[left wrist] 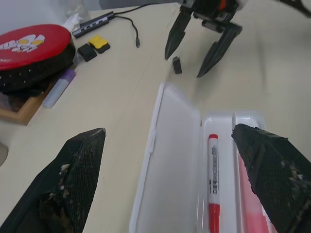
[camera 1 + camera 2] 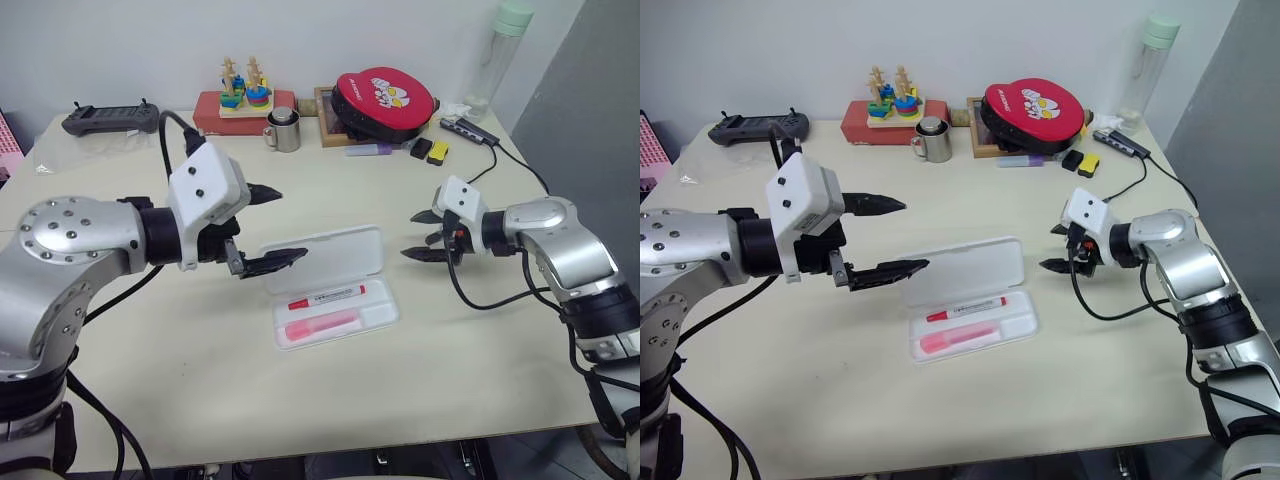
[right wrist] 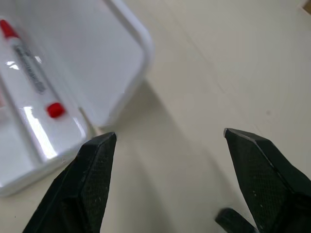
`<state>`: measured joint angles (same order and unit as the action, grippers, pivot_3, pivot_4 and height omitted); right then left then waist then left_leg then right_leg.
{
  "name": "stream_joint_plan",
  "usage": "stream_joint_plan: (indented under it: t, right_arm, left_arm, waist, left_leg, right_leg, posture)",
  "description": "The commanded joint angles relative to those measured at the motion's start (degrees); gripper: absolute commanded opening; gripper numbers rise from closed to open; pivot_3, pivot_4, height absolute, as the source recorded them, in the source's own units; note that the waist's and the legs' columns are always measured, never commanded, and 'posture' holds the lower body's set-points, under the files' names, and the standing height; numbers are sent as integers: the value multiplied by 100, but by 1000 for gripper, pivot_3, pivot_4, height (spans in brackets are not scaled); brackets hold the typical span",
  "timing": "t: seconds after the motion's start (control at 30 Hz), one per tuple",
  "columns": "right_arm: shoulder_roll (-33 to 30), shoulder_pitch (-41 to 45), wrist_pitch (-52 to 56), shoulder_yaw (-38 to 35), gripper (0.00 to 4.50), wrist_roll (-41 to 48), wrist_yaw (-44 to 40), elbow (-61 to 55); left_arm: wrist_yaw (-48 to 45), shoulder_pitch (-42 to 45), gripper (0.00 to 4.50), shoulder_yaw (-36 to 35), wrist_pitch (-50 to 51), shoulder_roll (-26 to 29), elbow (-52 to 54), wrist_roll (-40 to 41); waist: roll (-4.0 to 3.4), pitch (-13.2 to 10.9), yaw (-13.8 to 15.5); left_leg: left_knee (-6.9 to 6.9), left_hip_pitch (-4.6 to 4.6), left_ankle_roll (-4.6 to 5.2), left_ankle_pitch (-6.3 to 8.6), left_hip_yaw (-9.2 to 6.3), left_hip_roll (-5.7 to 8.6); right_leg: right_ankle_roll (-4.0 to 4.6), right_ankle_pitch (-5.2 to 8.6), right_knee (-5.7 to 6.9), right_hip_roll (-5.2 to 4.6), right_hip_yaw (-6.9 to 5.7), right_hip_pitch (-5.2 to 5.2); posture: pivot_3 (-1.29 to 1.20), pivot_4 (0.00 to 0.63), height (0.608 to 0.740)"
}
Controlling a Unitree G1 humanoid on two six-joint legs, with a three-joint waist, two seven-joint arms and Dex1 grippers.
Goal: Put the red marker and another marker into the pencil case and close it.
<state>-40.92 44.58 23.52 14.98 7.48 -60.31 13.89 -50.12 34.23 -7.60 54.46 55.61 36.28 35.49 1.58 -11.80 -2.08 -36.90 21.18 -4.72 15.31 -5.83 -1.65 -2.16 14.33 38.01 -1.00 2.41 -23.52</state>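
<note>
Lying nearest: pink highlighter [image 2: 322, 326] in the pencil case [image 2: 386, 316] tray
Beside it: red marker [image 2: 326, 295], lid open behind
Left gripper [image 2: 276, 228]: fingers apart, above lid's left end
Right gripper [image 2: 424, 235]: fingers apart, empty, right of case

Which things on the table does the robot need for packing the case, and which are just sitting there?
Needed:
white plastic hinged pencil case, open
red-capped white marker, in its tray
flat pink highlighter, in its tray

Just sitting:
round red pouch
metal mug
purple marker
black controller
clear bottle
</note>
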Motion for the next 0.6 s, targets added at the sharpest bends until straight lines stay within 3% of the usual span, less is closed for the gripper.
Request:
stream_joint_plan:
  t: [0.03,0.3,0.6]
  right_arm:
    - [139,238,-424,-102,3719,-254,148,691]
    - [539,571,-1021,-192,3719,-683,558,2384]
    - [759,765,-1210,-317,3719,-829,738,3131]
  left_arm:
    - [78,151,4468,68,-6,129,90,17]
    - [150,92,4468,128,-27,153,26,32]
    - [294,-35,4468,154,-37,110,24,5]
  waist:
    - [-1,-1,-16]
    - [-2,-1,-88]
    - [-2,-1,-122]
  left_leg:
    - [-1,-1,0,0,0,0]
    - [-1,1,0,0,6,0]
    - [-1,0,0,0,5,0]
  right_leg:
    - [0,0,1,0,-1,1]
    - [1,-1,3,-1,2,-1]
    - [2,-1,5,-1,3,-1]
  posture:
    - [0,150,740]
    - [0,150,740]
    - [0,150,740]
